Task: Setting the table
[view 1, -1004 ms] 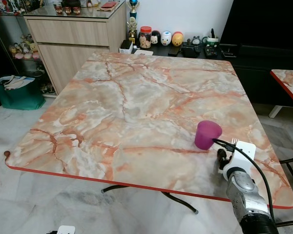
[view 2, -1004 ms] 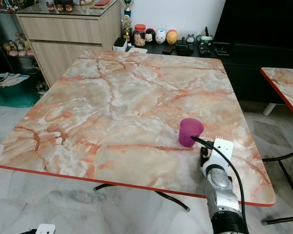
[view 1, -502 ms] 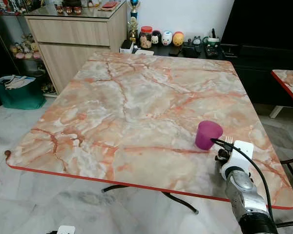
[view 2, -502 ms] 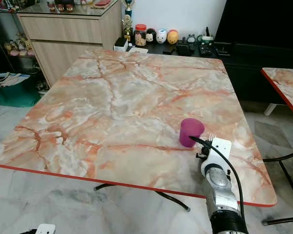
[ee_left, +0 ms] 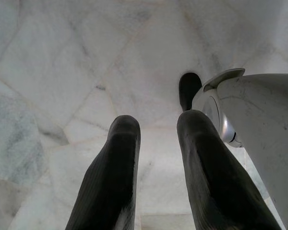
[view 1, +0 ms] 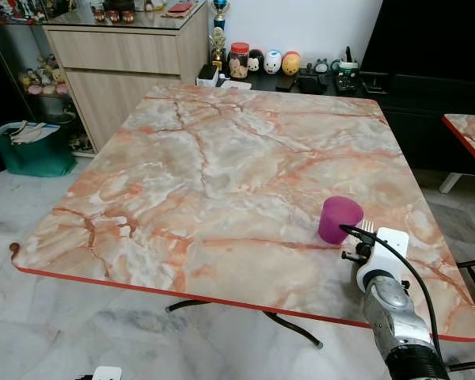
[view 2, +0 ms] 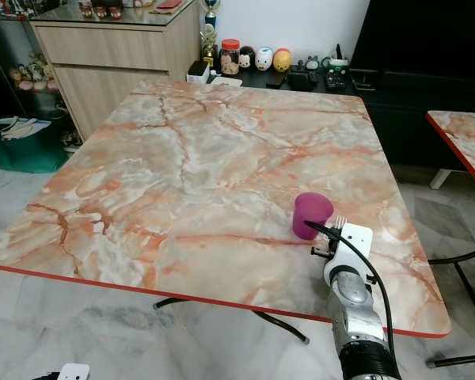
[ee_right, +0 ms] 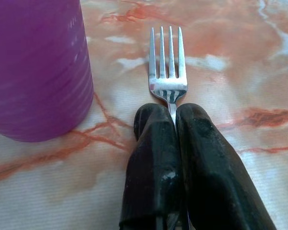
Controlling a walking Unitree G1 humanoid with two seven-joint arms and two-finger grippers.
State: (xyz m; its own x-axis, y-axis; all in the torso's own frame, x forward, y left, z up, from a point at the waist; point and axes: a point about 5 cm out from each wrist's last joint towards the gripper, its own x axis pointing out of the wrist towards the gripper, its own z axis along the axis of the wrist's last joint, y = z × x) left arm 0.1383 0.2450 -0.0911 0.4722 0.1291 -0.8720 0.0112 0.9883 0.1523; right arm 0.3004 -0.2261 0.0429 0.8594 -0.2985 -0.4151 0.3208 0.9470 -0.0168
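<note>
Since a second ago the right gripper has edged left toward the purple cup, carrying its fork with it. Its fingers are pinched on the fork's neck — tines pointing away, low over the marble table, just right of the cup. The left gripper hangs spread over the floor.

Cabinet: standing beyond the far left corner, wood-fronted, glass-topped.
Green bag: sitting on the floor beside the cabinet.
Red-lidded jar: standing with round figurines along the low dark shelf.
Trophy: rising just beside the jar.
</note>
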